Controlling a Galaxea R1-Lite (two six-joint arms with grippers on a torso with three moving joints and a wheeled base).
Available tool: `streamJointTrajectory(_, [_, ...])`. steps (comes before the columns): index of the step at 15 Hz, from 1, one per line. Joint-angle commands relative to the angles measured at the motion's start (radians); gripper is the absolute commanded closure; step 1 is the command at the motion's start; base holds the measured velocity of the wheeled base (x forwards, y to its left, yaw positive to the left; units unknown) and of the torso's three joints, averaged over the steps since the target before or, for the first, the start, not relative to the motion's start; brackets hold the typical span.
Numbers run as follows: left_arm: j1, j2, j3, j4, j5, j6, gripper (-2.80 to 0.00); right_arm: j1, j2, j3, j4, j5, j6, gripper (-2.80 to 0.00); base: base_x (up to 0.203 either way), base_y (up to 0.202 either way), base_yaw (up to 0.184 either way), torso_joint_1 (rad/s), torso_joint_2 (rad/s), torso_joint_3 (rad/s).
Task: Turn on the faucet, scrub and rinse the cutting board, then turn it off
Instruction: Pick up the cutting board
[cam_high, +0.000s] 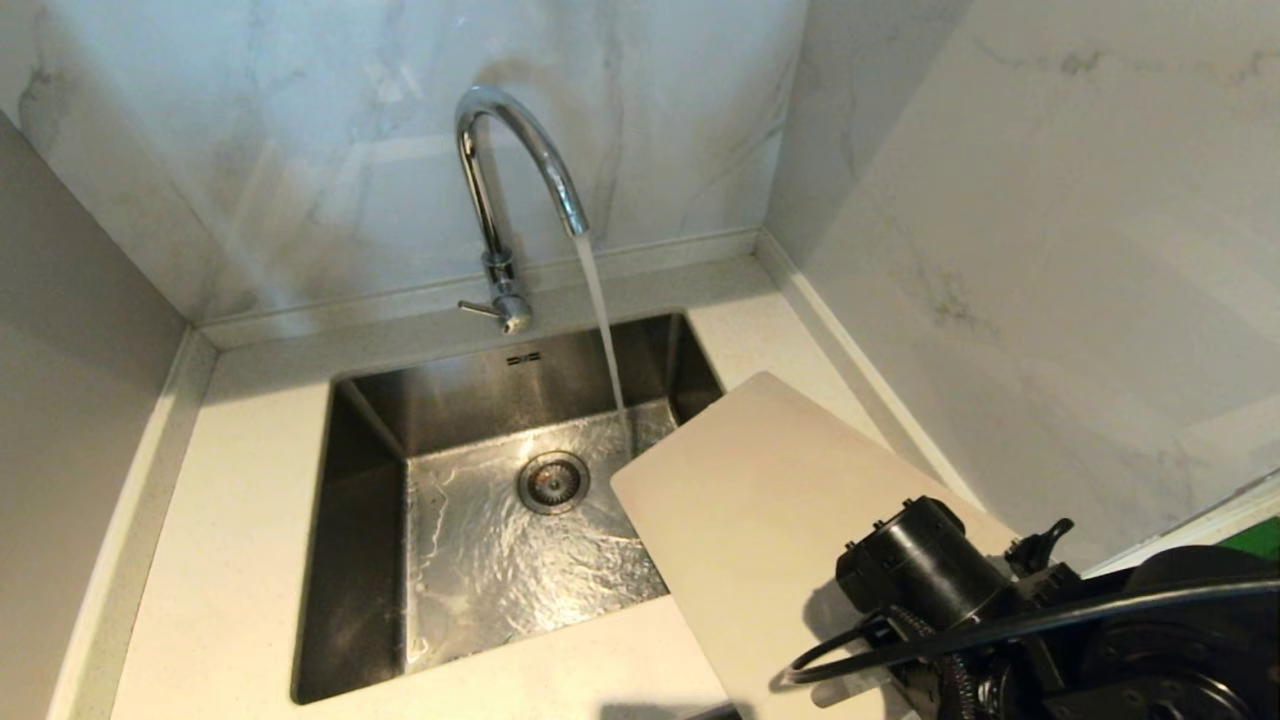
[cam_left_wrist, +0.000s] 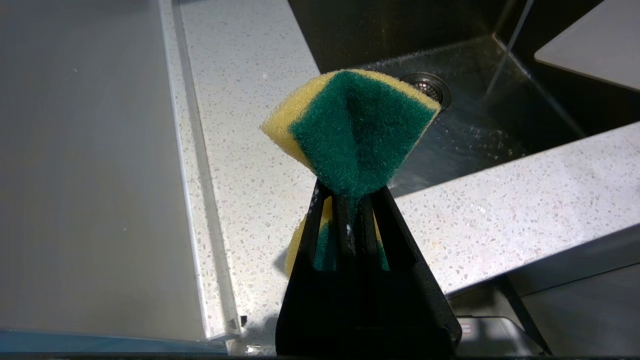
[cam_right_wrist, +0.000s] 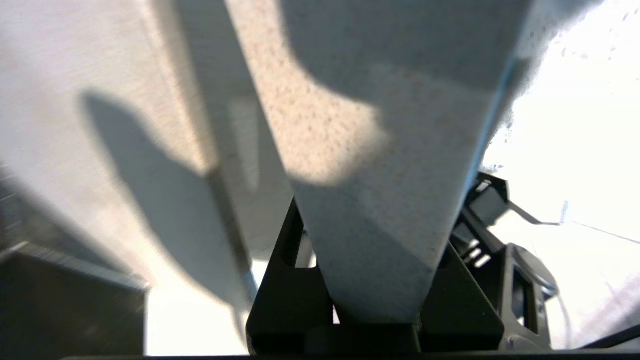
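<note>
Jutting away from the right gripper (cam_right_wrist: 372, 280), the one cutting board (cam_high: 760, 500) runs its long axis up-left, its far short end over the single sink (cam_high: 370, 470), where the one faucet (cam_high: 505, 180) streams water. Those fingers clamp its near end; the left gripper's (cam_left_wrist: 350, 200) fingers pinch one sponge (cam_left_wrist: 355, 130) above the worktop (cam_left_wrist: 240, 100).

1. We saw a stainless steel sink (cam_high: 370, 480) sunk into a pale speckled countertop (cam_high: 240, 520).
2. We noted its round drain (cam_high: 552, 482) in the wet basin floor.
3. We found marble-patterned wall panels (cam_high: 1050, 250) meeting in a corner behind the sink.
4. We noticed a yellow-and-green sponge (cam_left_wrist: 357, 132), pinched and folded, above the countertop's edge.
</note>
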Motion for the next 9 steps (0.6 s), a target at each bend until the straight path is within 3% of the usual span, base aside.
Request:
streamJointTrajectory(1, [0.0, 0.0, 0.002, -0.001, 0.001, 0.001, 0.0, -0.006, -0.124, 0.001, 0.004, -0.002, -0.028, 0.0, 0.0, 0.0, 0.0, 0.0, 0.0, 0.0])
streamJointTrajectory(9, [0.0, 0.0, 0.002, -0.001, 0.0, 0.0, 0.0, -0.052, -0.29, -0.07, 0.004, 0.011, -0.227, 0.0, 0.0, 0.0, 0.0, 0.0, 0.0, 0.0])
